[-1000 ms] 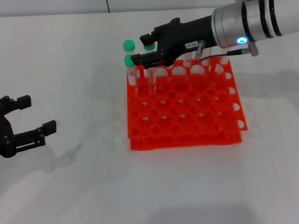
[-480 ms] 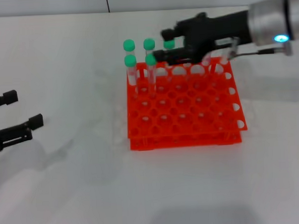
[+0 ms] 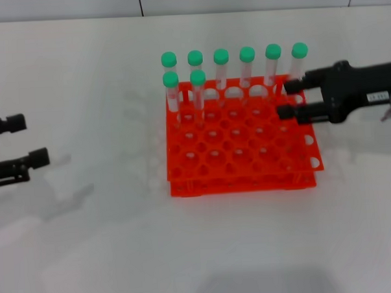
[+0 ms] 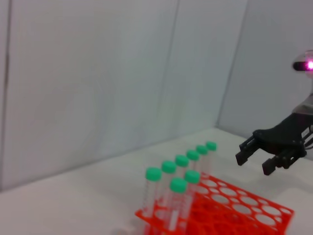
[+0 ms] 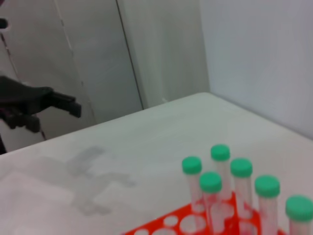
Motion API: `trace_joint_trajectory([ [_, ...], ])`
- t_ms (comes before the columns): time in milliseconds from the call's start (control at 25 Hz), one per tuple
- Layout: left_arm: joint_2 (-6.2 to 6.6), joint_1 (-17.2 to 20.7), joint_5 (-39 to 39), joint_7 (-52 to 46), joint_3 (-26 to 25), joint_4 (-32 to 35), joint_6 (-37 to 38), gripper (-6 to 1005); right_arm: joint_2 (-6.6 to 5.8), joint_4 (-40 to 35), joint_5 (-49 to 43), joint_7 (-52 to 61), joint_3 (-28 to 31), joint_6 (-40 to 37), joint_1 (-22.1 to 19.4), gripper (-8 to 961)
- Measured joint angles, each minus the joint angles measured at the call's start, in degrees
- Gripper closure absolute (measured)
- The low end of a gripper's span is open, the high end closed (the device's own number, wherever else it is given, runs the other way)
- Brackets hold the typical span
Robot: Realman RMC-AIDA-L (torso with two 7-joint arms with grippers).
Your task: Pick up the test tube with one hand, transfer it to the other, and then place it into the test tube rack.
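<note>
The orange-red test tube rack (image 3: 249, 183) stands mid-table. Several clear test tubes with green caps stand upright in it: a full back row and two in the second row, the nearer one (image 3: 198, 77) in the second hole. My right gripper (image 3: 287, 98), black with a white label, hovers open and empty at the rack's right back corner. My left gripper (image 3: 29, 139) is open and empty at the far left edge. In the left wrist view, the rack (image 4: 244, 215) and right gripper (image 4: 254, 162) show. The right wrist view shows tube caps (image 5: 211, 181) and the left gripper (image 5: 54, 116).
The table is plain white, with bare surface in front of the rack and between the rack and the left gripper. White wall panels stand behind the table. Most holes in the rack's front rows hold nothing.
My right gripper has drawn back to the right from the rack's back left corner, uncovering the tubes standing there. My left gripper has slid farther left, toward the picture's edge.
</note>
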Motion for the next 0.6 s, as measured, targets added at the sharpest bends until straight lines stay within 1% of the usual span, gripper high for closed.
trace_joint_trajectory([
  [80,0.07,-1.0,2.3,0.3,0.1,-0.2,0.9,104,-0.14,0.2,-1.2,-0.8,0.0,-1.6,-0.6,370],
  [200,0.02,-2.3,4.9,0.4,0.2,-0.4,2.1,104,0.08,0.3,-2.9,-1.4,0.0,-2.7,-1.1,370],
  [480,-0.12,-3.9,6.5,-0.1,0.6,-0.5,3.8,104,0.23,1.5,-3.4,-2.1,0.0,-2.9,-1.3,370],
  [600,-0.42,-5.1,8.6,-1.2,0.6,-0.4,4.1,104,0.42,1.5,-3.6,-2.1,-0.3,-2.7,-1.2,370],
])
